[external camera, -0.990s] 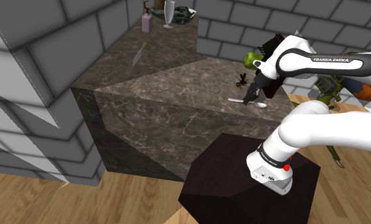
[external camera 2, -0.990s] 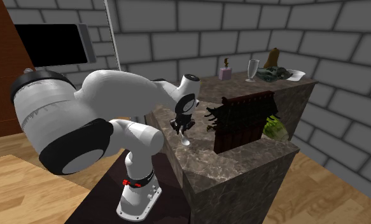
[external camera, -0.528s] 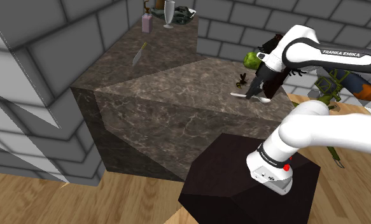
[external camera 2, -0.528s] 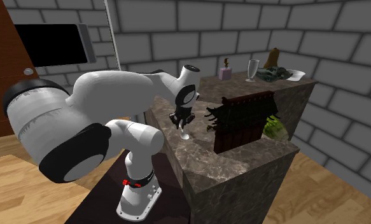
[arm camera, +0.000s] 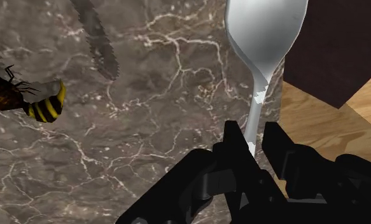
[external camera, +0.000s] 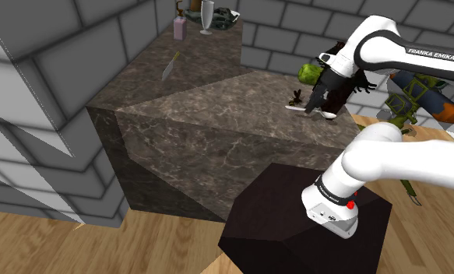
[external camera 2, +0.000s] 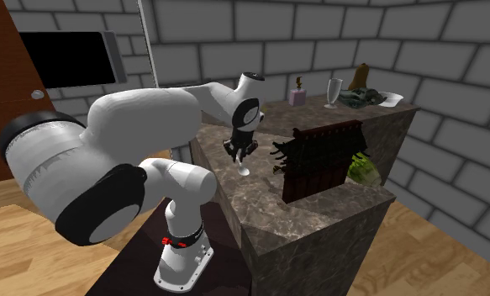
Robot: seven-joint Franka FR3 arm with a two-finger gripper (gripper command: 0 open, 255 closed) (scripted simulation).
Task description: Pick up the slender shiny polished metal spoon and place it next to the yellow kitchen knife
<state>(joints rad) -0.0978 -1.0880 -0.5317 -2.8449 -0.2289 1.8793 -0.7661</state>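
Observation:
My gripper point(external camera: 320, 103) is shut on the slender pale metal spoon point(external camera: 298, 110), holding it a little above the dark marble counter point(external camera: 217, 124) near its edge at the shoulder view's right. In the wrist view the fingers point(arm camera: 236, 145) clasp the spoon's point(arm camera: 264, 38) thin handle, and its bowl points away from the hand, over the counter's edge. From the second exterior view the spoon's bowl point(external camera 2: 245, 171) hangs below the gripper point(external camera 2: 240, 157). The yellow-handled knife point(external camera: 169, 68) lies far off on the left part of the counter in the shoulder view.
A striped bee toy point(arm camera: 31, 102) sits on the counter close to the gripper. A dark rack point(external camera 2: 323, 158) and a green object point(external camera: 309, 72) stand behind it. A pink bottle point(external camera: 180, 29) and a glass point(external camera: 207, 15) stand at the far end beyond the knife.
The gripper has risen with the spoon, lifting it off the counter and carrying it slightly up and right in the shoulder view. The arm's wrist has swung higher.

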